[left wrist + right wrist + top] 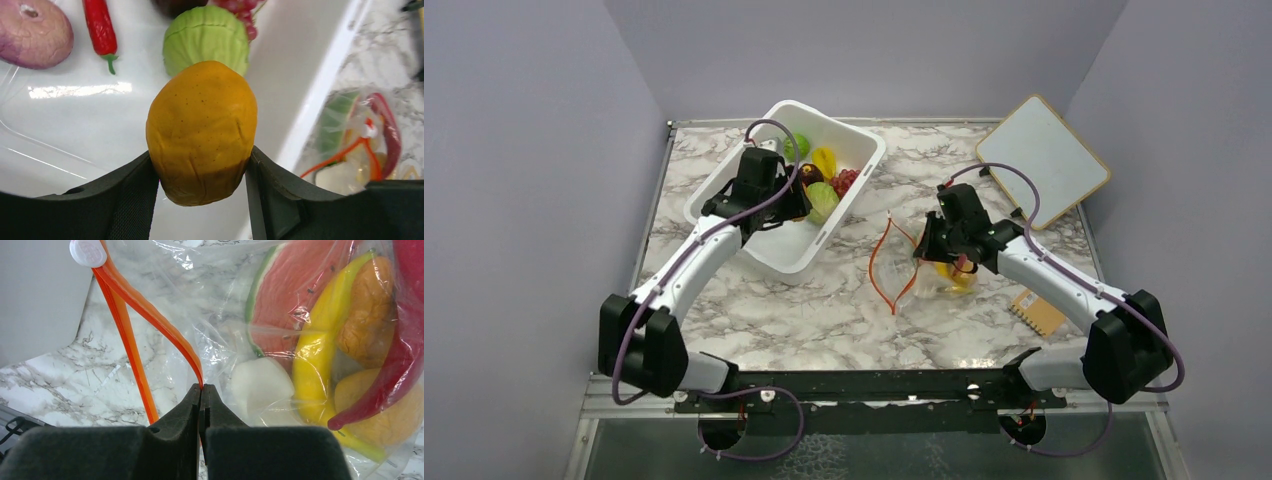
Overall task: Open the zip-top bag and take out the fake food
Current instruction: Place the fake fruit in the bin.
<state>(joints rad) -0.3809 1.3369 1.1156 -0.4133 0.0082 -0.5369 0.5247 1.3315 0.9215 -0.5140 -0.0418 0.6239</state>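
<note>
The clear zip-top bag (919,275) lies on the marble right of centre, its orange-red zip strip (886,265) gaping in a loop. My right gripper (927,248) is shut on one side of the strip (150,315), right at its fingertips (201,390). Inside the bag I see a watermelon slice (280,305), a yellow banana (317,345), two round orange pieces (370,310), a red chili (405,345) and a white piece (260,385). My left gripper (786,205) hangs over the white tub, shut on a round orange fruit (202,132).
The white tub (839,122) stands at the back left and holds a purple onion (32,32), a red chili (100,27), a green cabbage (207,37) and grapes (240,10). A white board (1044,160) leans at the back right. A small brown pad (1037,312) lies at the right.
</note>
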